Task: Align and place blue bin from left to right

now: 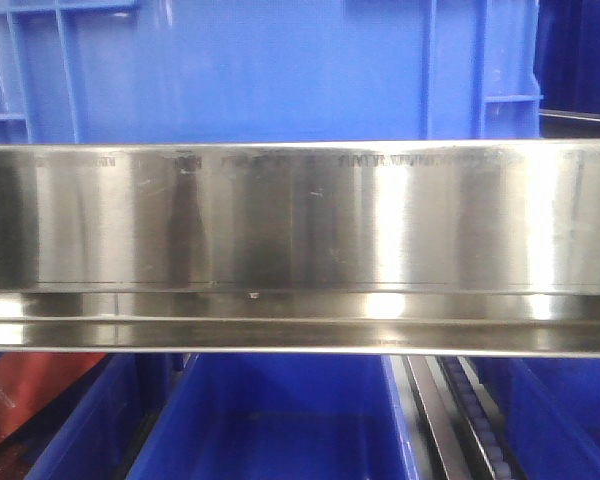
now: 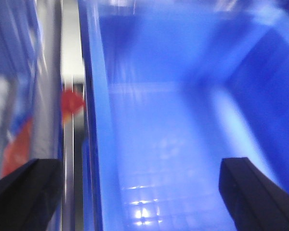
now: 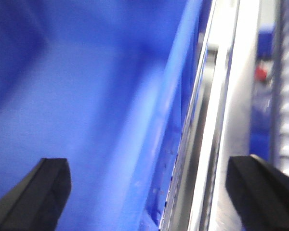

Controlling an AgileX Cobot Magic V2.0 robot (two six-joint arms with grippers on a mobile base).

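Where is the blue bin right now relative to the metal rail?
In the front view the blue bin sits directly behind and above the shiny metal rail, spanning most of the frame's width; smaller blue bins lie below the rail.

Steel rail [image 1: 300, 240] across view; roller track [image 1: 470, 420] below

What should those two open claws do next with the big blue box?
Probably lower and close: the left gripper and right gripper are both open, each straddling a side wall of the blue bin, one finger inside, one outside by the metal rail. Nothing is gripped yet.
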